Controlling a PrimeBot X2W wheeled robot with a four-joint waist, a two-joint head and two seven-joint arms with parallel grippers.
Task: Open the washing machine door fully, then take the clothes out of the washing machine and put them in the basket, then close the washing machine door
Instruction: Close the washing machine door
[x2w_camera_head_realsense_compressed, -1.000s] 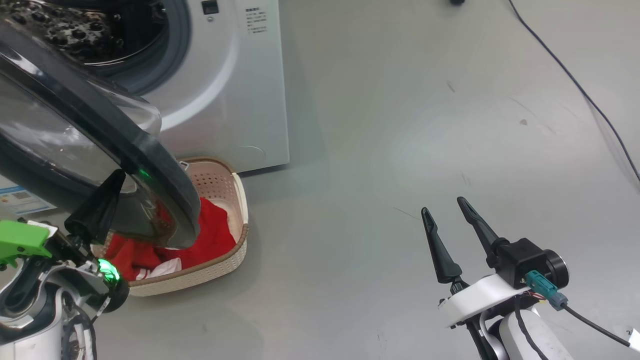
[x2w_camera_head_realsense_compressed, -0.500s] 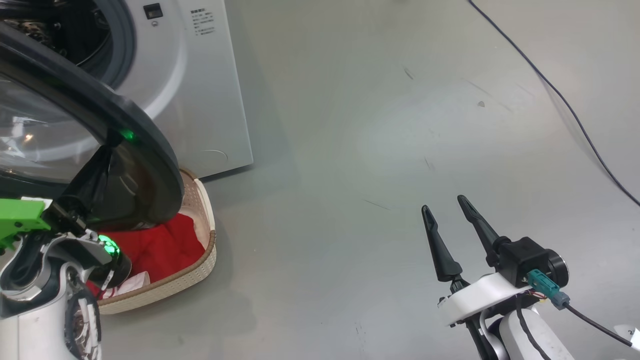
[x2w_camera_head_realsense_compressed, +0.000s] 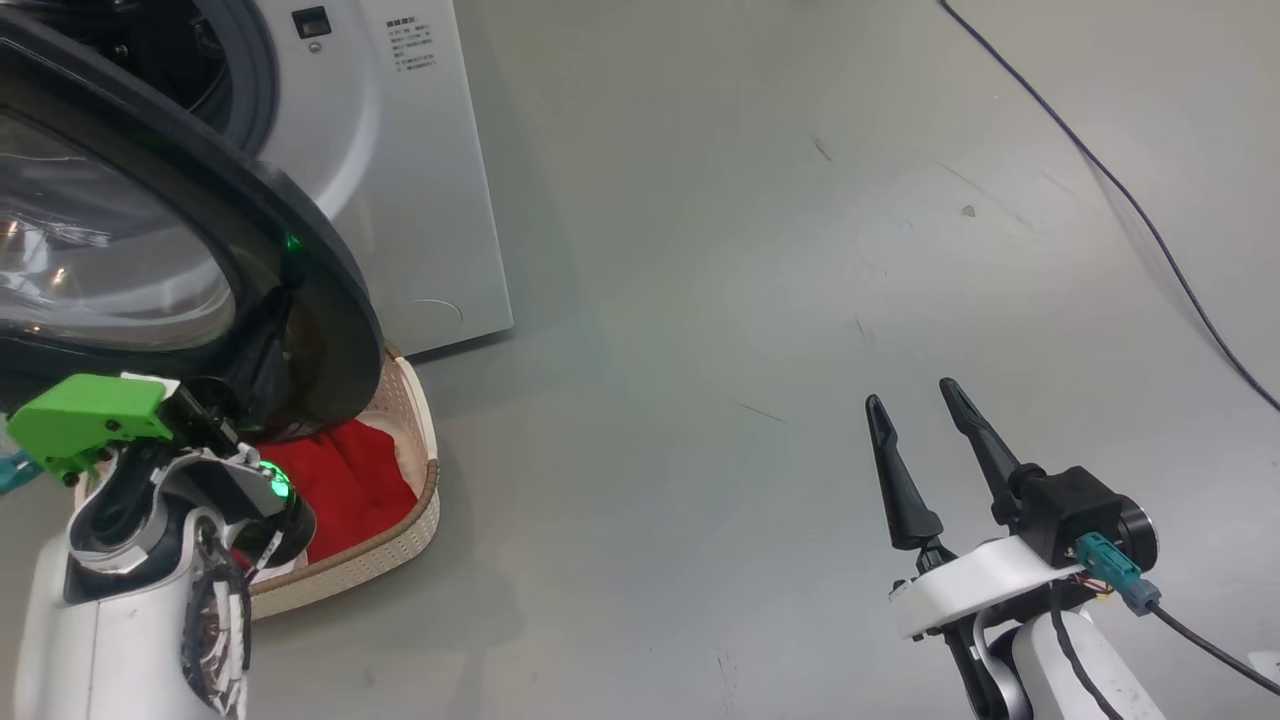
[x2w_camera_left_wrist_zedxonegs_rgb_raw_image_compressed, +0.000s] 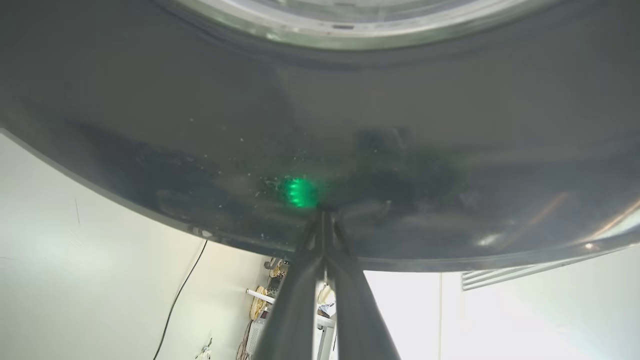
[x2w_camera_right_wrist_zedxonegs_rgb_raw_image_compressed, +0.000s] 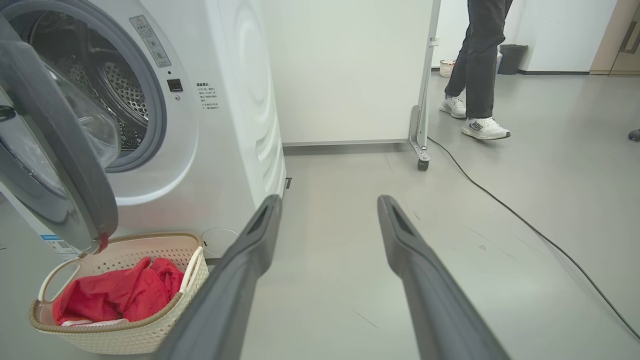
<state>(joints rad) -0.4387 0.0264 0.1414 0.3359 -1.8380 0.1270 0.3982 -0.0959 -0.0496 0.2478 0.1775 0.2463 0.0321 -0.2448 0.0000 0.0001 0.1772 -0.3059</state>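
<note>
Washing machine door (x2w_camera_left_wrist_zedxonegs_rgb_raw_image_compressed: 350, 125) was touched on its glossy black rim by the left pincer (x2w_camera_left_wrist_zedxonegs_rgb_raw_image_compressed: 324, 209), fingers pressed together, nothing held. A steady push along the hinge arc was judged best, tips kept from slipping. Clothes (x2w_camera_right_wrist_zedxonegs_rgb_raw_image_compressed: 115, 295) lay in the basket (x2w_camera_right_wrist_zedxonegs_rgb_raw_image_compressed: 125, 336), lower left, under the half-swung door; the right pincer (x2w_camera_right_wrist_zedxonegs_rgb_raw_image_compressed: 327, 200) was held apart, idle.

Hidden by the door (x2w_camera_head_realsense_compressed: 330, 290)
It covers part of the basket (x2w_camera_head_realsense_compressed: 400, 550) and the red garment (x2w_camera_head_realsense_compressed: 345, 485); the printed label (x2w_camera_head_realsense_compressed: 408, 45) beside the door is too small to read.
</note>
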